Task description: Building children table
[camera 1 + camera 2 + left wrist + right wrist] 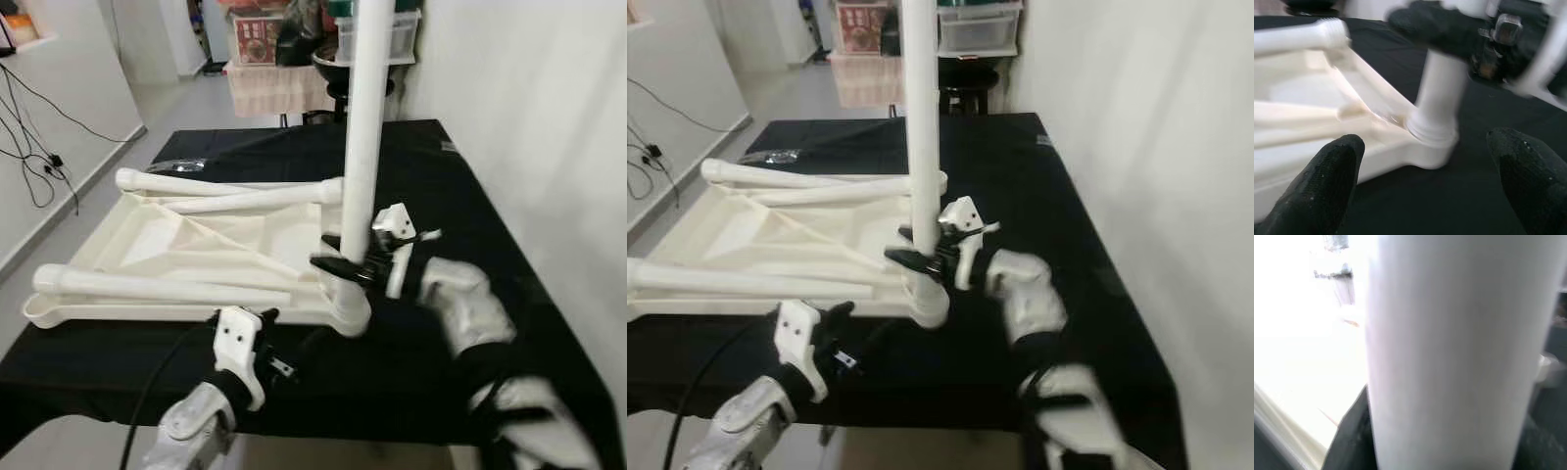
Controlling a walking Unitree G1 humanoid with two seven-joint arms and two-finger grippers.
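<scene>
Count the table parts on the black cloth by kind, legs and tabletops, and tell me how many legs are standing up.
Standing legs: 1, the upright leg in the near corner socket, with the right gripper around it.
Loose legs lying on the tabletop: 3, far leg, middle leg, near leg.
Tabletops: 1, the tabletop, upside down.
Total: 5 parts.

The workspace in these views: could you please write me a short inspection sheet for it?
Surface: black-covered table.
Job's things: upside-down cream tabletop; one upright leg standing in its near right corner socket; three loose legs lying on it.
Clutter: small shiny object at the far left of the cloth, too small to identify.
Grippers: right gripper closed around the upright leg low down; left gripper open, near the socket.
Cables: black wires on the left wall.
Surroundings: storage boxes, stool behind.
</scene>
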